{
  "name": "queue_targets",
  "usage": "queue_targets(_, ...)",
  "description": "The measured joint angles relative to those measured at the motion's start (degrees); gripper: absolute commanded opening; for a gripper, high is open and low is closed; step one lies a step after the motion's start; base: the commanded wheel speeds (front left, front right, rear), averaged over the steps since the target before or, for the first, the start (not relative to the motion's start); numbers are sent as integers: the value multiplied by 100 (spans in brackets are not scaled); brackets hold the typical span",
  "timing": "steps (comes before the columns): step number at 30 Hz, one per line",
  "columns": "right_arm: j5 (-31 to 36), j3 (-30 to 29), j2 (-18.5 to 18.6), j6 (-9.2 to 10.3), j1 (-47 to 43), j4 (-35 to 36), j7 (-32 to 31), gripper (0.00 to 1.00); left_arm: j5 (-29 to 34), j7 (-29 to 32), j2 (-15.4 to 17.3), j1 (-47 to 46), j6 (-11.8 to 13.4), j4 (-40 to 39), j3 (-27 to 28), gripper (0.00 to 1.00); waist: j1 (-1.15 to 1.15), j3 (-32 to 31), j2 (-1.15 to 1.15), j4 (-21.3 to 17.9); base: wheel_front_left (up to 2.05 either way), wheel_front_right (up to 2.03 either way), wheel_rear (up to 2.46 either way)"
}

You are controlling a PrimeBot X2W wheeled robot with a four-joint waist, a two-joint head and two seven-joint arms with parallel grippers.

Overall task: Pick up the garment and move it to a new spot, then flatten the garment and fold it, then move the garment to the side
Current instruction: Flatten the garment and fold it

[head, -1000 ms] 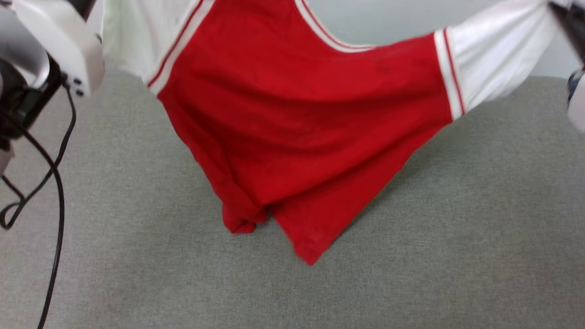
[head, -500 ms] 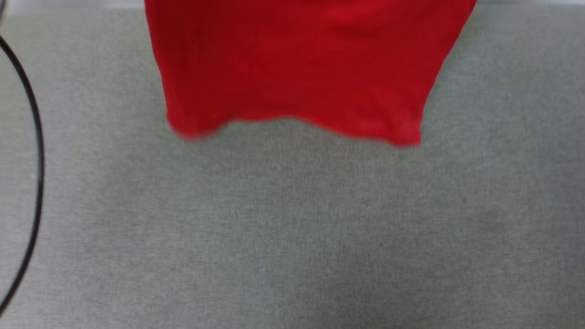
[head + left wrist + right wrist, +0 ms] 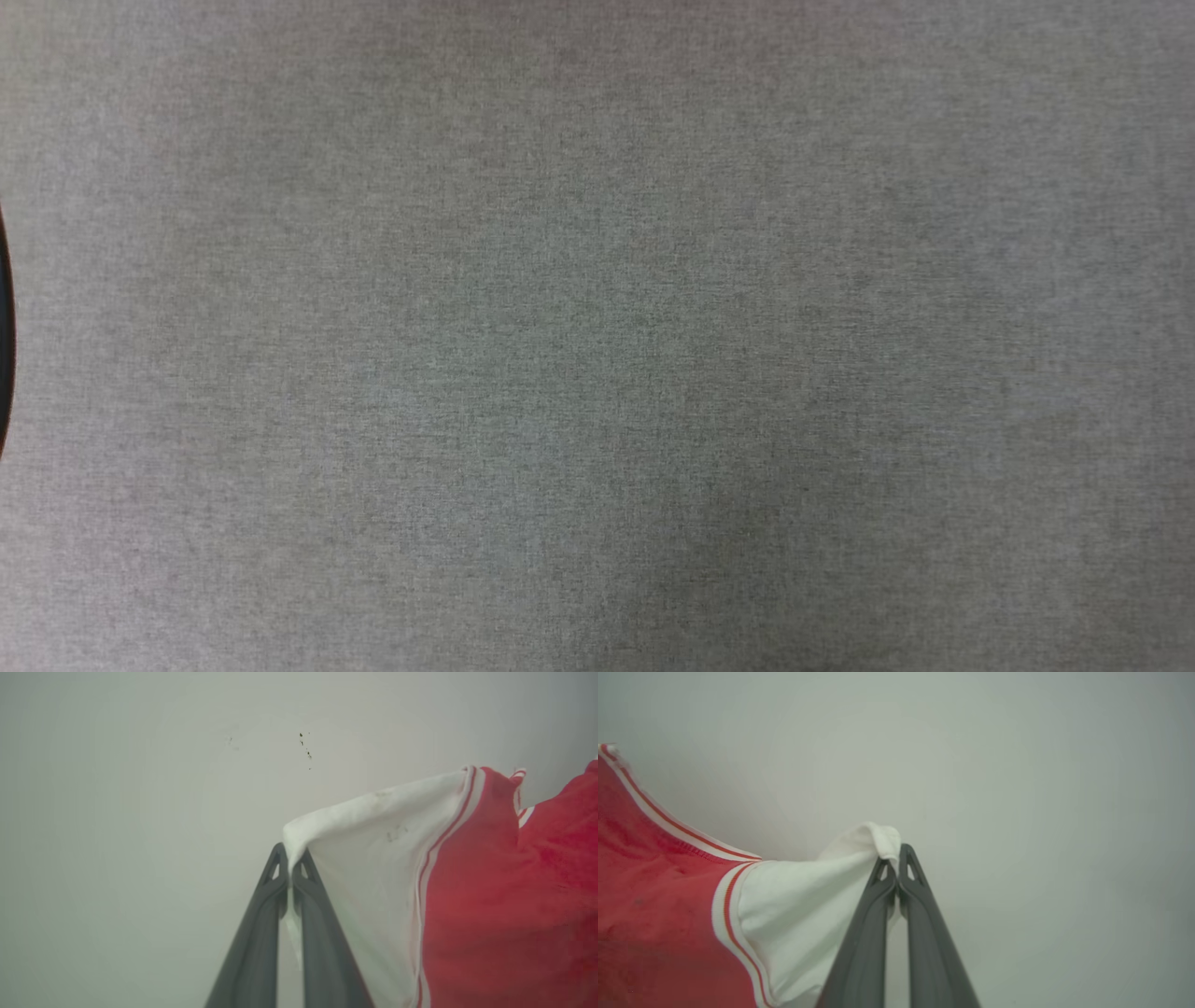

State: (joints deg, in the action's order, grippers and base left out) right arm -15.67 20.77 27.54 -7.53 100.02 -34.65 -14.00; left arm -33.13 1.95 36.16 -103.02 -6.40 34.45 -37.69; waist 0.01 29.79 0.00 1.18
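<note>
left tool (image 3: 292,858) and right tool (image 3: 896,851) each clamped on white sleeve tip; garment (image 3: 490,896) hangs stretched between them, aloft. step: relocating. next: lower hem-first onto grey fabric surface (image 3: 597,336), keeping span taut.

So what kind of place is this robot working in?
Probably an indoor lab or test setup: a broad grey woven-fabric work surface, a plain pale wall behind, and a red knit T-shirt with white sleeves pinched by the left gripper and right gripper.
</note>
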Motion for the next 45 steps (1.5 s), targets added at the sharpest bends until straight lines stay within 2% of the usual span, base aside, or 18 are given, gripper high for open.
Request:
queue_targets(7,-270,375,-69,0,-177,-472,471,0,-249,-447,-245,401,-51,421,-121,0,0,161,0,94,0,0,0)
queue_targets(14,-708,968,-8,-1,-1018,-541,893,0,-488,-888,-252,1362,-66,481,-256,0,0,68,0,103,0,0,0)
queue_targets(17,-943,1145,126,-1,-1494,-422,1054,0,-606,-1059,-207,1903,-13,357,-259,0,0,-57,0,95,0,0,0)
queue_targets(21,-1254,1317,301,0,-2299,-130,1206,0,-801,-1190,-102,2853,201,-40,-264,0,0,-277,0,97,0,0,0)
queue_targets(29,-1562,1334,554,-1,-4426,756,1363,0,-1176,-1329,290,4969,842,-1040,-304,0,-1,-862,0,58,0,0,0)
queue_targets(37,-1604,883,566,0,-6552,1268,1299,0,-1856,-1484,660,7187,1457,-1845,-241,0,-2,-1518,0,-59,0,0,0)
queue_targets(45,-1441,363,412,0,-8074,1458,1244,0,-2406,-1588,899,8827,1796,-2231,-113,0,-3,-2093,0,-165,0,0,0)
